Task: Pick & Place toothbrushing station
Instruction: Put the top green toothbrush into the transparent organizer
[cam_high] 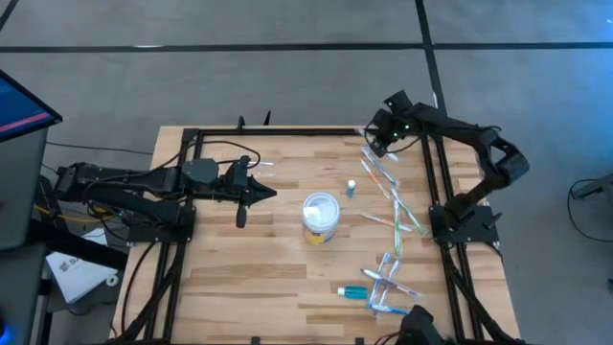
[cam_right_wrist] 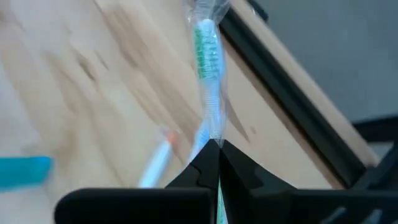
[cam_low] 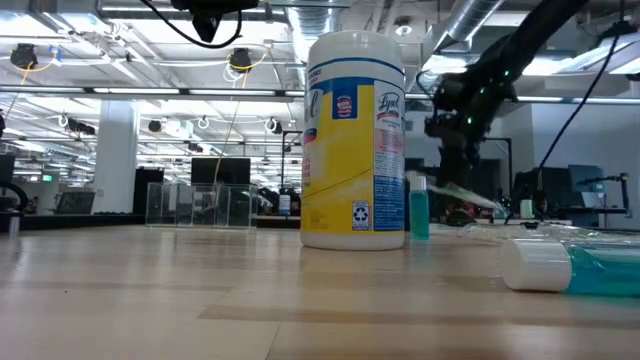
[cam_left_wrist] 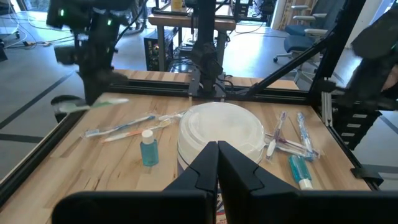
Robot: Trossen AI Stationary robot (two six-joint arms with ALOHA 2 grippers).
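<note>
My right gripper (cam_right_wrist: pixel 214 146) hangs over the table's far right corner (cam_high: pixel 375 142), shut on a wrapped green-and-white toothbrush (cam_right_wrist: pixel 208 62). The same toothbrush (cam_left_wrist: pixel 93 104) shows in the left wrist view, sticking out below that gripper. The toothbrushing station (cam_low: pixel 200 205), a see-through stand, shows in the low view far back on the table, left of the tub. My left gripper (cam_high: pixel 273 195) waits shut above the table, left of the tub, touching nothing. My right gripper pinches the wrapped toothbrush's handle (cam_right_wrist: pixel 212 134) between its two fingertips. It comes slanting down from above, the fingers roughly across the brush. The brush reaches out past the fingertips, lifted clear of the table.
A white-topped, yellow-banded tub (cam_high: pixel 321 216) stands mid-table with a small teal bottle (cam_high: pixel 351 188) beside it. Several wrapped toothbrushes (cam_high: pixel 393 206) and a toothpaste tube (cam_high: pixel 354 290) lie along the right side. A black frame rail (cam_high: pixel 287 131) borders the table.
</note>
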